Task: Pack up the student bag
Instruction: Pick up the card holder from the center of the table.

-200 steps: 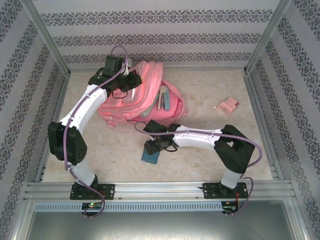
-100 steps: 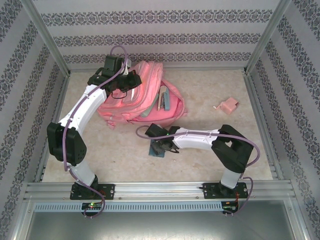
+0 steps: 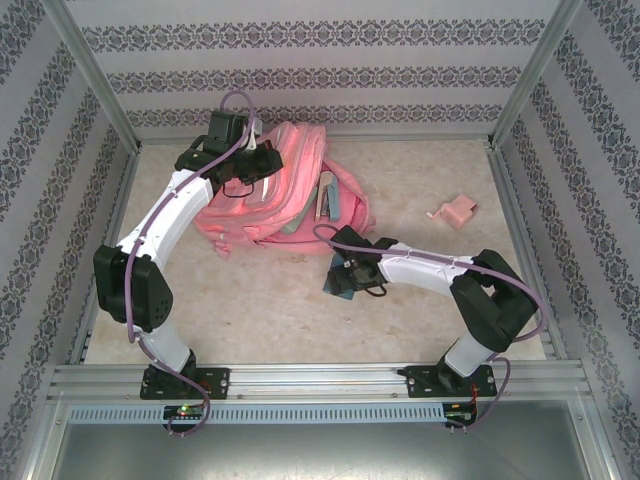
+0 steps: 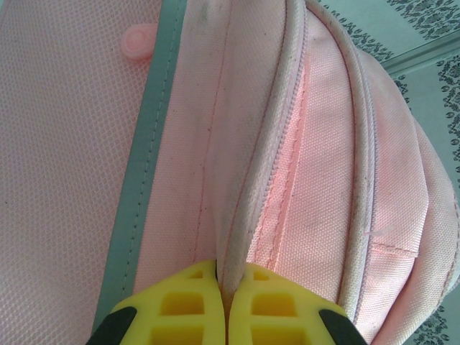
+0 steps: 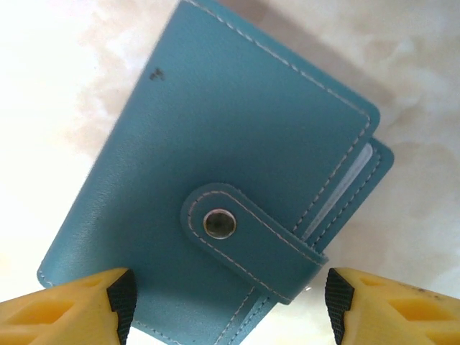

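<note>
The student bag (image 3: 290, 190), a large pink backpack, lies at the back of the table, left of centre, its main compartment open to the right. My left gripper (image 3: 258, 166) is shut on a pale piped edge beside the bag's zipper (image 4: 226, 277); pink fabric (image 4: 323, 180) lies all around the jaws. My right gripper (image 3: 350, 274) hovers low over a teal snap wallet (image 3: 337, 284) on the table, in front of the bag. Close up, the wallet (image 5: 215, 144) sits between the open jaws (image 5: 226, 302), with a small gap at the right pad (image 5: 336, 302).
Flat items (image 3: 328, 202) stick out of the bag's opening. A small pink box-like thing (image 3: 455, 212) lies at the back right. Patterned walls and metal rails (image 3: 320, 378) enclose the marble-look tabletop (image 3: 420, 170).
My right arm has carried the teal wallet rightward and toward the bag, and its jaws have widened round it. The left arm has stayed still on the bag's edge.
</note>
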Action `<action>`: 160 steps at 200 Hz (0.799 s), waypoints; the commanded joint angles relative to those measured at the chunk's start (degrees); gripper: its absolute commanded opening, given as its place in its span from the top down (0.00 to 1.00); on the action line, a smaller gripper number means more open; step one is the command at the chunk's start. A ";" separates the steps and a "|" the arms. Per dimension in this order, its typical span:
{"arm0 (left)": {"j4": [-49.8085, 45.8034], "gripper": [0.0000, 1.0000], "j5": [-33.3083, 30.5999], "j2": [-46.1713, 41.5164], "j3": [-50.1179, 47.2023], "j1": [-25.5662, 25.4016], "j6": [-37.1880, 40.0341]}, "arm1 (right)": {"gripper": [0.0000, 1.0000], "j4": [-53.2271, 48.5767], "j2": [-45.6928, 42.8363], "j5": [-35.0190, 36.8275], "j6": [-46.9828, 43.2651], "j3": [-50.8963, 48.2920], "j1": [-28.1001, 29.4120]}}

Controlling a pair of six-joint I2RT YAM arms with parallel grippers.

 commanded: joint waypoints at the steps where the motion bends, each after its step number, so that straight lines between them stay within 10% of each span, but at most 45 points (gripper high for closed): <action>1: 1.63 0.95 0.17 -4.06 0.20 0.42 1.04 | 0.28 0.26 -2.09 -2.52 8.35 -2.33 -0.64; 56: 1.98 0.95 0.43 -3.55 0.35 0.50 1.06 | 0.34 11.69 -5.72 -9.48 15.80 -10.18 -5.03; 160: 1.11 0.95 -0.42 -3.62 1.06 0.42 1.77 | 0.90 13.88 -4.26 -11.59 15.42 -10.75 -7.76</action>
